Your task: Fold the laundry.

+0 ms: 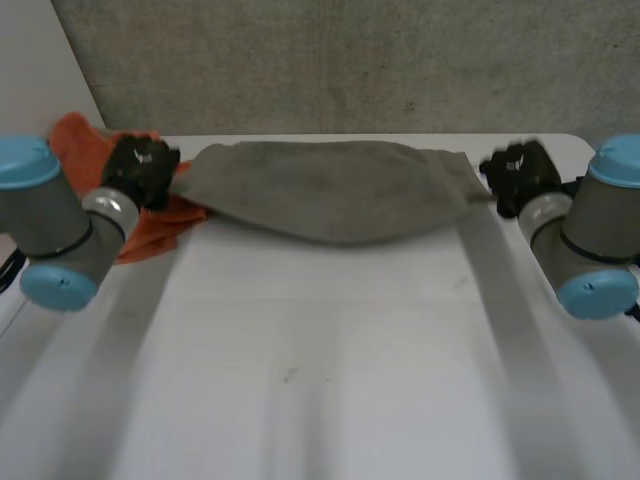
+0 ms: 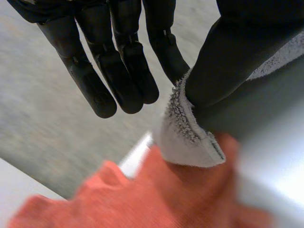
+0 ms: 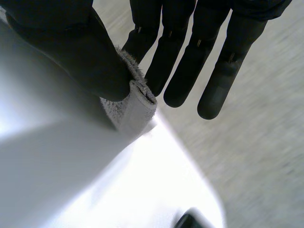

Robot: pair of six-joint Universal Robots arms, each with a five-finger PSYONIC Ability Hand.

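Nearest the camera, bare white tabletop (image 1: pixel 320 380) spreads out, with my left arm (image 1: pixel 45 225) and right arm (image 1: pixel 600 240) reaching forward along its two sides, grey joints with light-blue caps.

My left robot hand (image 1: pixel 140 170) is at the far left of the tabletop. Its fingers (image 2: pixel 118 61) are nearly straight, and its thumb (image 2: pixel 237 57) presses one corner of the grey towel (image 1: pixel 330 190) against the finger next to it, so the corner is pinched. The towel's stitched hem pokes out just past the thumb tip.

My right robot hand (image 1: pixel 520 175) is at the far right, doing the same. Straight fingers (image 3: pixel 190 61) and thumb (image 3: pixel 71 52) nip the towel's opposite corner between them.

The towel stretches across the far end of the tabletop from one robot hand to the other, and its near edge bows toward the camera in the middle.

An orange cloth (image 1: pixel 80 140) lies crumpled under and beside my left robot hand, and the towel's left end overlaps it. A speckled grey floor shows beyond the tabletop.
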